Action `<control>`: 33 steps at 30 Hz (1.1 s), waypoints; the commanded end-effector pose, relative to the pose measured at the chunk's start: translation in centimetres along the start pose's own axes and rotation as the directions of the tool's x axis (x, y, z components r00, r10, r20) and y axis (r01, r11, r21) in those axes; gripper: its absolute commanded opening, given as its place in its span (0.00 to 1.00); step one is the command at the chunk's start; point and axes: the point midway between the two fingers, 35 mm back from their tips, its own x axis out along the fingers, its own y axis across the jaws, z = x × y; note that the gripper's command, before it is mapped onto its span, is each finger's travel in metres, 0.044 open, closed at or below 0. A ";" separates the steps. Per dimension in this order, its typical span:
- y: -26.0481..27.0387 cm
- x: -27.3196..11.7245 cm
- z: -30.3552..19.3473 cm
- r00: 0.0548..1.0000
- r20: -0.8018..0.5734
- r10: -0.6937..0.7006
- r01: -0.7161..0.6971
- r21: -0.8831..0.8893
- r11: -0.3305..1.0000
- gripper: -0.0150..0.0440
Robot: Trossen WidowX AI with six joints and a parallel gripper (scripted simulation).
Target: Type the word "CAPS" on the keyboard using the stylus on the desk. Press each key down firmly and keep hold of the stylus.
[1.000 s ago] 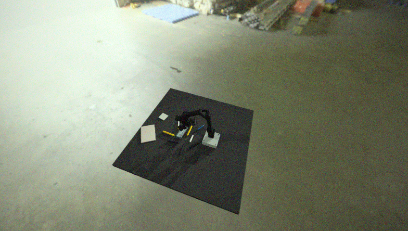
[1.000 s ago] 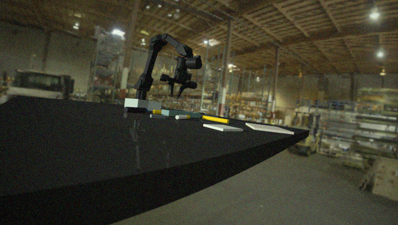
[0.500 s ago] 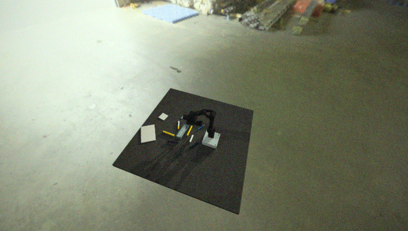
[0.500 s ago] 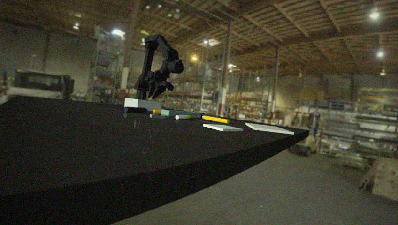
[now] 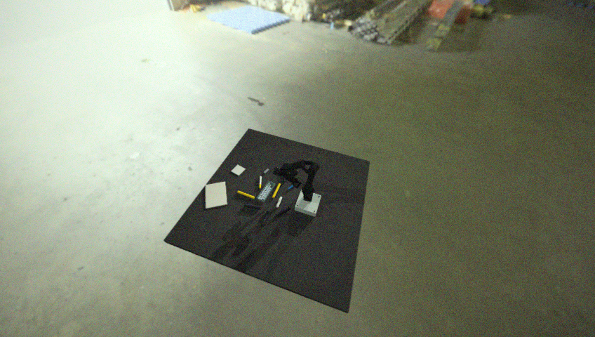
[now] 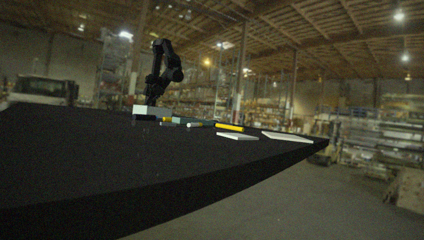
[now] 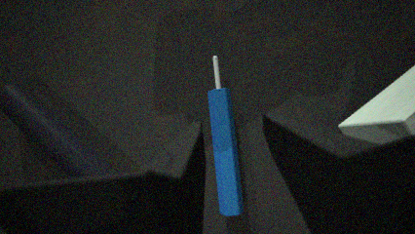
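Note:
The stylus (image 5: 290,187) (image 7: 224,151) has a blue body and a thin white tip. In the wrist view it lies between the two dark fingers, with its tip pointing up the picture. My gripper (image 5: 297,184) (image 7: 232,126) is partly open above the stylus, and gaps show on both sides of the blue body. The exact height of the fingers over the stylus is hard to tell. The teal keyboard (image 5: 266,191) (image 6: 180,120) lies beyond a yellow stick from the arm's base. It is outside the wrist view, and its letters cannot be read now.
Yellow sticks (image 5: 276,190) (image 5: 245,194) lie on both sides of the keyboard. A white-and-yellow marker (image 5: 260,182) (image 6: 193,124) and a white stick (image 5: 279,201) lie nearby. The pale arm base (image 5: 308,204) (image 7: 385,117) is close to the stylus. A dark cylinder (image 6: 144,117) (image 7: 49,129) lies on the other side.

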 end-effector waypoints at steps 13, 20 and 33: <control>-0.1 1.0 -0.3 1.000 0.007 -0.001 0.001 0.022 1.000 0.51; -0.1 1.5 -0.5 1.000 0.007 -0.001 0.001 0.022 1.000 0.51; 0.0 2.3 -1.0 1.000 0.007 -0.001 0.001 0.022 1.000 0.51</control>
